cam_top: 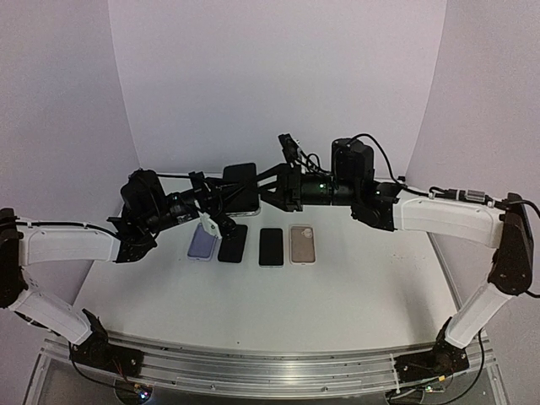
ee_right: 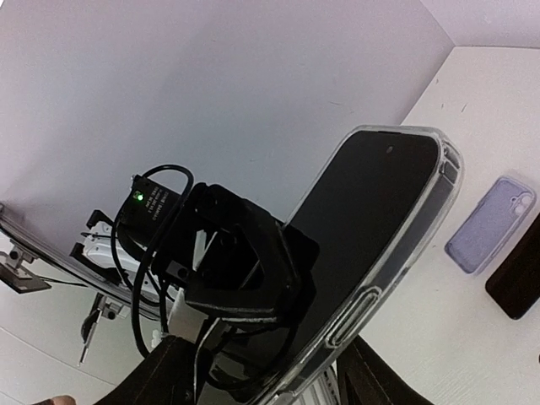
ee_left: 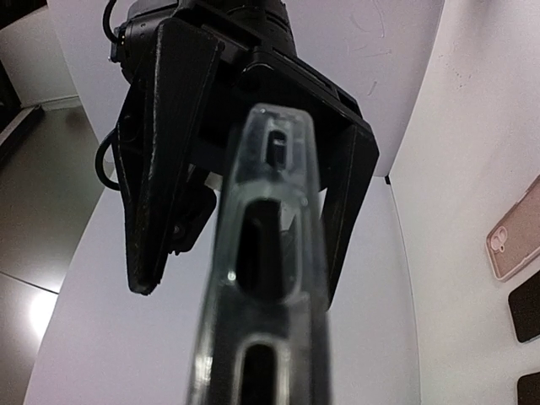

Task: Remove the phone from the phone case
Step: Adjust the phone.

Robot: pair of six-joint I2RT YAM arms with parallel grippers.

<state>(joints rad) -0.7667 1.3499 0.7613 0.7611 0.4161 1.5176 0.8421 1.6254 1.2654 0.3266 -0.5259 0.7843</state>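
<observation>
A black phone in a clear case [cam_top: 240,179] is held in the air over the back of the table, between the two arms. My left gripper [cam_top: 218,205] is shut on it. In the right wrist view the left gripper [ee_right: 240,253] clamps over the dark screen [ee_right: 371,194]. My right gripper [cam_top: 270,186] is open, and its fingers [ee_right: 164,375] straddle the phone's lower end. In the left wrist view the clear case [ee_left: 270,253] shows edge-on. The right gripper's black fingers [ee_left: 156,169] stand either side of it, the left one apart from it. My left fingers are hidden there.
On the table below lie a lavender case [cam_top: 203,242], two black phones [cam_top: 233,243] [cam_top: 271,246] and a beige case [cam_top: 302,244] in a row. The beige case [ee_left: 513,240] also shows in the left wrist view. White walls curve round the back.
</observation>
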